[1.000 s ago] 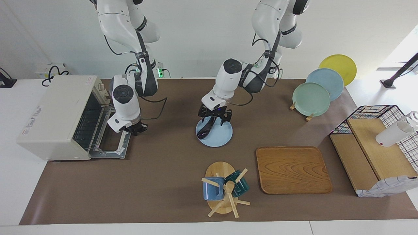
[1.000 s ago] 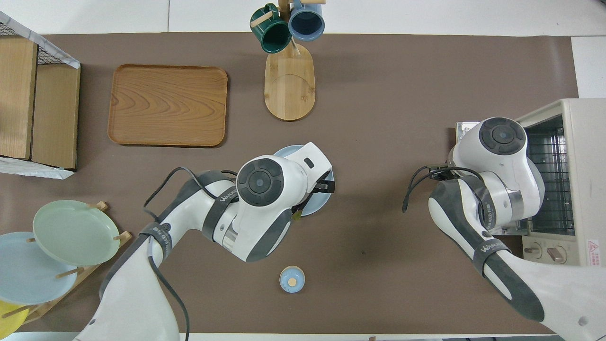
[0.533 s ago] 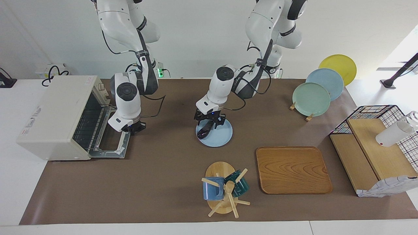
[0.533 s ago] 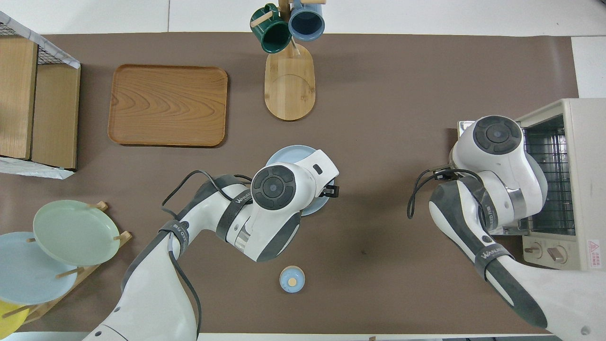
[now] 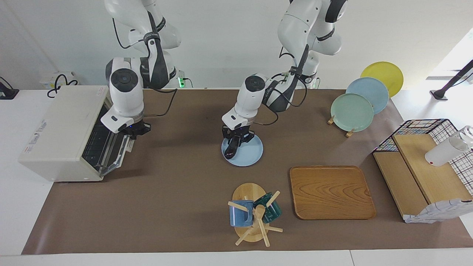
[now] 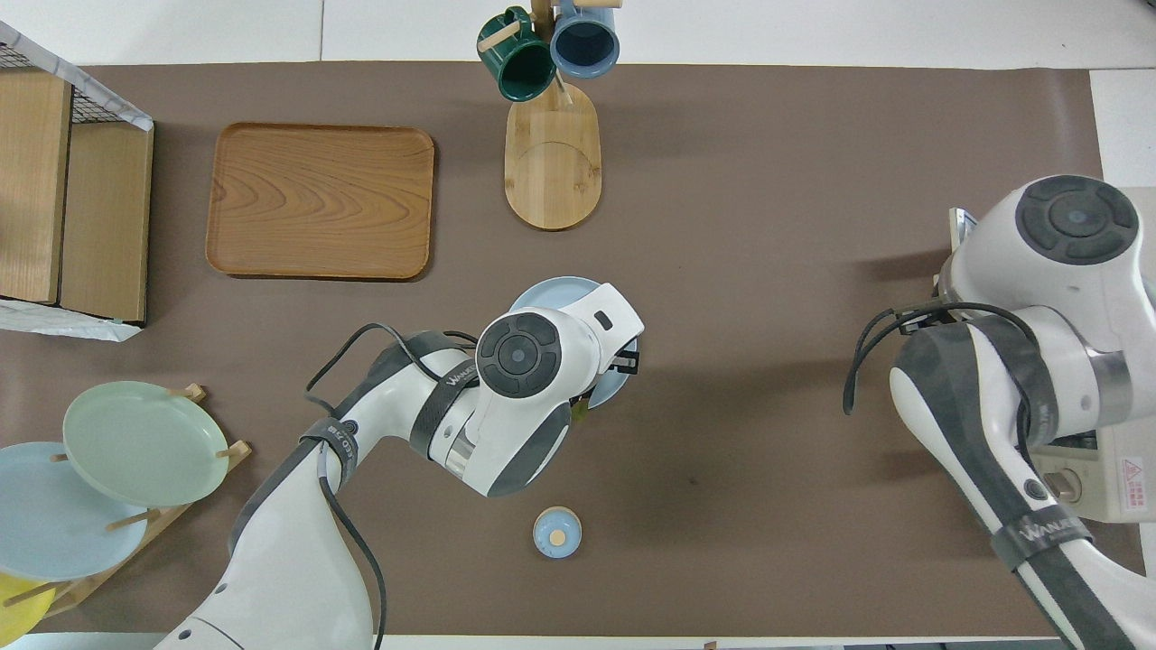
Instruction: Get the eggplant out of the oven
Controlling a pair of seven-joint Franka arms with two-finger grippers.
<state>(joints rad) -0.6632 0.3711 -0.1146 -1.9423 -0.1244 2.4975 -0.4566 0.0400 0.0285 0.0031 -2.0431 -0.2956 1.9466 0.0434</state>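
Item: eggplant [image 5: 231, 147] — lying on the pale blue plate [image 5: 248, 154] mid-table, already out of the oven [image 5: 61, 135], well apart from it.

Item: my left gripper [image 5: 237, 139] — low over the plate, fingers around the eggplant's upper end; I cannot tell whether they clench it yet. Held here, I judge, because the plate is the pick-up spot.

Item: my right gripper [image 5: 135, 130] — at the raised edge of the oven door [image 5: 111, 149], which stands tilted, partly shut; whether my fingers grip it I cannot tell. Placed so, I judge, to swing the door closed.

Item: oven — at the right arm's end of the table, wire rack showing
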